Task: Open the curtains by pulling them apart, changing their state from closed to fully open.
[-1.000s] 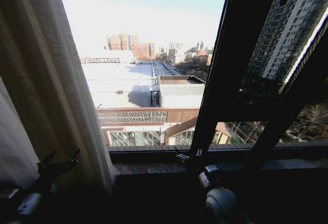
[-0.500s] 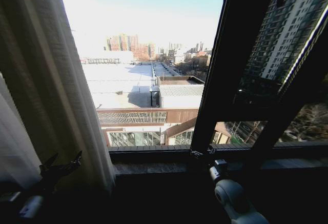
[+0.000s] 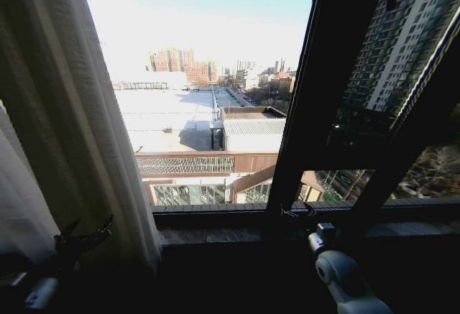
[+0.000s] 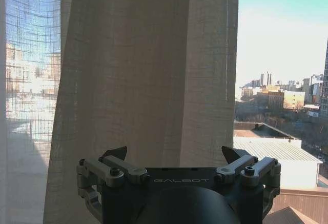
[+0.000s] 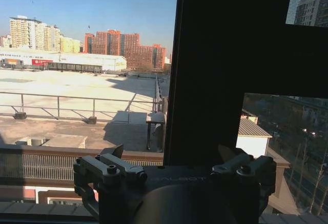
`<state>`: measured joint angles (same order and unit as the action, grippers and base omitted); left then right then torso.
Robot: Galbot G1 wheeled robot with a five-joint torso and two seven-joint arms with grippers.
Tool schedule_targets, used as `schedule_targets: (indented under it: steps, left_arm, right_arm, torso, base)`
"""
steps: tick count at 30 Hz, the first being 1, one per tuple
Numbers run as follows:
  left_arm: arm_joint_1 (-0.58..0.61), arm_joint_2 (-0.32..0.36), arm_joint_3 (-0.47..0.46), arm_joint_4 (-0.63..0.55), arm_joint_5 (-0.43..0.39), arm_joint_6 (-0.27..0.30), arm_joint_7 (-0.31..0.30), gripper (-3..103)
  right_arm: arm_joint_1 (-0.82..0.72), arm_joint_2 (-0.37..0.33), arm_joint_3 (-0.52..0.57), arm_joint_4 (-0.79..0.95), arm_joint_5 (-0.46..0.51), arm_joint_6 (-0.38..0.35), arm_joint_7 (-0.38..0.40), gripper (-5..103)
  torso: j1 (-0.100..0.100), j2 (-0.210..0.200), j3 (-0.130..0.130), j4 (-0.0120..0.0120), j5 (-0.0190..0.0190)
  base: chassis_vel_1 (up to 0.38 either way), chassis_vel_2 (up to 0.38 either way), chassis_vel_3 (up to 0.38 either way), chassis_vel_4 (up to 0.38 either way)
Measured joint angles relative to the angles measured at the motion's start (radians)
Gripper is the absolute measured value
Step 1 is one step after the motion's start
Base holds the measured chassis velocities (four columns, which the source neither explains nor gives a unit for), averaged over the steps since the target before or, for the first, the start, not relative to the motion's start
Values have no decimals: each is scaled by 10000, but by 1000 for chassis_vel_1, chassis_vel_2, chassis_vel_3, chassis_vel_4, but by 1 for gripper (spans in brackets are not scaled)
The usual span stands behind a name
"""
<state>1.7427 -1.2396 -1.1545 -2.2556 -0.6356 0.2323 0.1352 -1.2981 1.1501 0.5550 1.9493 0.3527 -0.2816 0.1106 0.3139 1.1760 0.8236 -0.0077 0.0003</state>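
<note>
Hovering low beside bunched curtains [image 3: 65, 127], left gripper [image 3: 84, 233] fingers apart; right gripper [image 3: 300, 212] near window frame [image 3: 316, 105], fingers apart

One gathered curtain panel [image 3: 68, 113] hangs at the left, with a second sheer panel [image 3: 18, 206] at the far left edge, making two curtains. Two grippers show: the left gripper [image 3: 83, 236] near the bunched panel and the right gripper [image 3: 300, 212] by the sill. One dark window frame [image 3: 316, 91] stands at the right.
</note>
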Motion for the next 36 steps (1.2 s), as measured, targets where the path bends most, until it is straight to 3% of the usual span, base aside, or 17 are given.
schedule_targets:
  steps: [13, 19, 28, 36]
  left_arm:
    - [-37, 2, 15, 153, -34, -182, 34, 100]
    - [-418, -395, 164, 119, 46, -163, -6, 100]
    - [-646, -1132, 605, -28, 689, -122, -45, 100]
    - [-1156, -811, 1576, 379, 1610, -200, 6, 100]
  right_arm:
    - [-107, 124, -265, 324, -317, -9, 14, 100]
    - [-153, 295, -444, 478, -382, -18, 16, 100]
    - [-150, 447, -631, 516, -680, -19, 37, 100]
    - [-160, 469, -813, 535, -877, -11, 39, 100]
  torso:
    - [0, 0, 0, 1, -1]
    - [3, 0, -1, 3, -7]
    - [1, 0, 0, -1, 5]
    - [2, 0, 0, -1, -5]
  base:
    - [79, 86, -69, -91]
    - [95, 123, -102, -109]
    - [0, 0, 0, 0]
    - [0, 0, 0, 0]
